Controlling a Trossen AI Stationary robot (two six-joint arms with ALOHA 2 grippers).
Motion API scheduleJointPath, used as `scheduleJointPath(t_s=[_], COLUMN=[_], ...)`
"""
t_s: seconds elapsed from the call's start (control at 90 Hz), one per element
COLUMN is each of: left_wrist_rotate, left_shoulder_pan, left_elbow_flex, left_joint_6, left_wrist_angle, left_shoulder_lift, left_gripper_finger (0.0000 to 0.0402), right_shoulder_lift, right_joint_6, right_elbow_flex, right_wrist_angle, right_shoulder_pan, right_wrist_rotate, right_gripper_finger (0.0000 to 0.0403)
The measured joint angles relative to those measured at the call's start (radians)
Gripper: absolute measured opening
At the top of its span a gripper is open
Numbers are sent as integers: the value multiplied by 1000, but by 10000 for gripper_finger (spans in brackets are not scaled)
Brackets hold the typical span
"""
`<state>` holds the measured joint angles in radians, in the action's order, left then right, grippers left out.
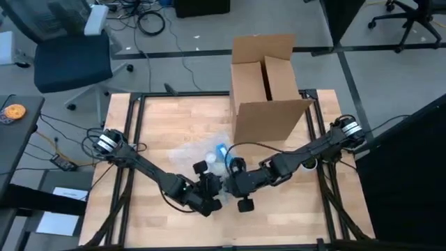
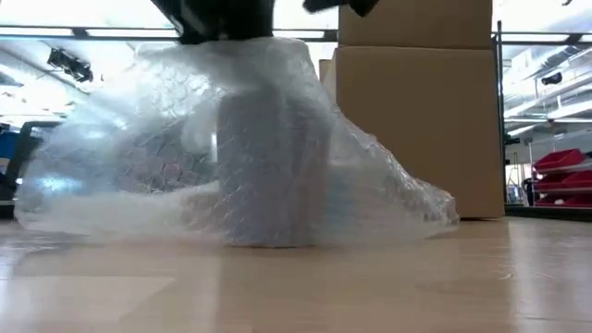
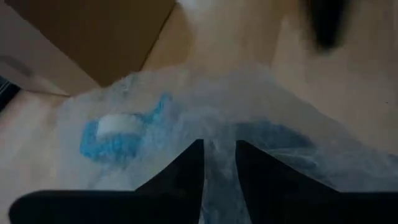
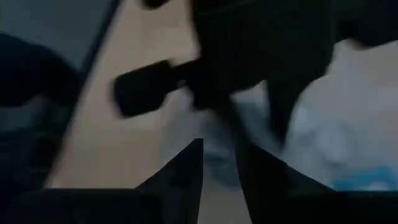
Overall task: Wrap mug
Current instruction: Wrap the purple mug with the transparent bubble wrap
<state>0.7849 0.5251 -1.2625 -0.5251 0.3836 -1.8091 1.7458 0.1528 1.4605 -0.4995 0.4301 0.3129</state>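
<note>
A sheet of clear bubble wrap (image 2: 139, 176) lies over the mug (image 2: 268, 166), which stands upright on the wooden table. In the left wrist view the mug (image 3: 118, 134) shows dark through the wrap. In the high view the mug (image 1: 221, 151) is hidden beneath the two grippers, which meet at the table's middle. My left gripper (image 1: 213, 189) is shut on the wrap, and my right gripper (image 1: 231, 178) is off it. In the low view the wrap is drawn up into a peak (image 2: 231, 51) under the dark grippers. My left gripper pinches a gathered part of the bubble wrap (image 3: 219, 163) between its two fingers, coming from the near left and slanting down. The wrap rises to the fingers, while its skirt lies on the table around the mug. My right gripper holds nothing, close beside the left gripper and coming from the right. The wrap's lower part (image 2: 407, 208) rests on the table.
An open cardboard box (image 1: 268, 90) stands at the far side of the table, right of centre, close behind the wrap. A white object (image 1: 306, 164) lies under the right arm. Bare wood lies toward the near edge (image 1: 160, 223).
</note>
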Motion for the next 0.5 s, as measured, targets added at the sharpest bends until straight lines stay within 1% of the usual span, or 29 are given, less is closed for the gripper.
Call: scheduleJointPath(t_s=[0.067, 0.167, 0.3, 0.5], left_wrist_rotate=[-20, -52, -100, -194], left_shoulder_pan=[-2, -7, -14, -18], left_elbow_flex=[5, 6, 5, -6], left_joint_6=[-2, -6, -6, 35], left_wrist_angle=[-5, -2, -40, 28], left_shoulder_lift=[2, 2, 2, 24], left_gripper_finger=[80, 91, 124, 173], right_shoulder_lift=[2, 17, 63, 119], right_joint_6=[-3, -3, -5, -17], right_elbow_flex=[-3, -15, -34, -35], right_wrist_angle=[2, 45, 116, 125], right_shoulder_pan=[-4, -15, -16, -13], right_wrist_rotate=[29, 36, 22, 0], right_gripper_finger=[73, 73, 73, 73])
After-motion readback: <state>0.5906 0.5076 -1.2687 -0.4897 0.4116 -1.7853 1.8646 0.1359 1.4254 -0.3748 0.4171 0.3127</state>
